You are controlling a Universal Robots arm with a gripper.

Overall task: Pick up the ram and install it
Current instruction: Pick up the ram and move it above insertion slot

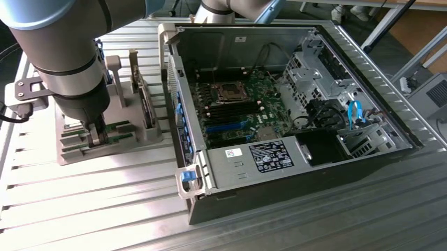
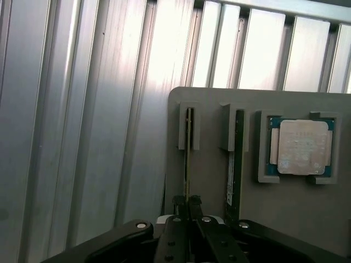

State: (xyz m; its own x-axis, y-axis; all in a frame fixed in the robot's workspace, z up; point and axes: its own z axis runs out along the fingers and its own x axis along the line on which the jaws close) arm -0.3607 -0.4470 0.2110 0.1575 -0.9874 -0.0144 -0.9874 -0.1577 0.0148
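Right at my fingertips, my claw (image 2: pixel 188 204) is clamped on the ram (image 2: pixel 188 159), one finger (image 2: pixel 180 207) pressed to each flat face of the thin green stick. The ram stands on its narrow edge in a slot of the grey holder (image 2: pixel 211 164). Its long axis runs straight away from my fingers, and its far end is tucked into the slot's grey end bracket, so it points lengthwise along the holder and has not been lifted out. Just beside it, in the neighbouring slot and parallel to it, a second stick (image 2: pixel 235 159) also stands on edge, with a pale label on its side. Beyond that, a square silver processor chip (image 2: pixel 300 147) lies flat in a recess of the same holder. The holder rests on the ribbed metal table (image 2: pixel 82 137). In the exterior view, my arm (image 1: pixel 63 63) comes down from the upper left of the frame and sets my claw (image 1: pixel 98 137) onto the holder (image 1: pixel 150 133) at the middle left. Farther off, filling the centre and right of that frame, the open computer case (image 1: pixel 244 42) lies on the table (image 1: pixel 104 209), well apart from the ram. Its motherboard (image 1: pixel 244 104) is exposed, and a labelled power supply (image 1: pixel 255 157) sits along its lower edge.
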